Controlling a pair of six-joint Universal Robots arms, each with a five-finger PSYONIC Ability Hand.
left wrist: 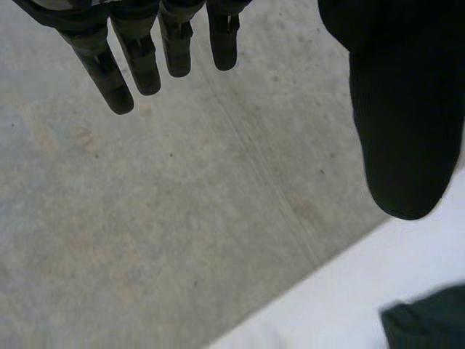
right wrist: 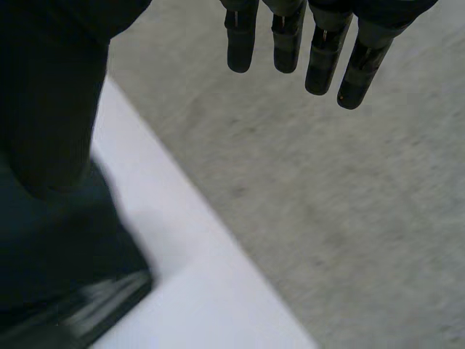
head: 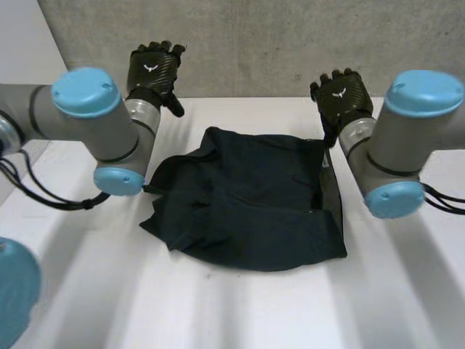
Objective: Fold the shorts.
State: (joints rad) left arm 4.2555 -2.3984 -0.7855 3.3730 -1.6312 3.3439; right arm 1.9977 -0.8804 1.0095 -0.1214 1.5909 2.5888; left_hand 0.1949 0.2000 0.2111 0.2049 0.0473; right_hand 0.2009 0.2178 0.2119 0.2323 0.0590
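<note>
Fingers (left wrist: 120, 76) straight and spread, thumb held well apart, the left hand (head: 154, 69) is raised at the far edge of the table (head: 218, 313) with nothing in its grasp. The right hand (head: 341, 94) hangs the same way on the other side. Its fingers (right wrist: 290, 43) are straight, its thumb is wide, and it holds nothing. Behind both hands stands a grey concrete wall (head: 254, 36). Between the two arms, dark shorts (head: 247, 203) lie in the middle of the white table. They are rumpled, with layers of cloth lying over one another and a lighter strip along the edge nearest the right arm. Neither hand touches the shorts. The right hand is near their far corner, and the left hand is apart from them, off their other far side.
</note>
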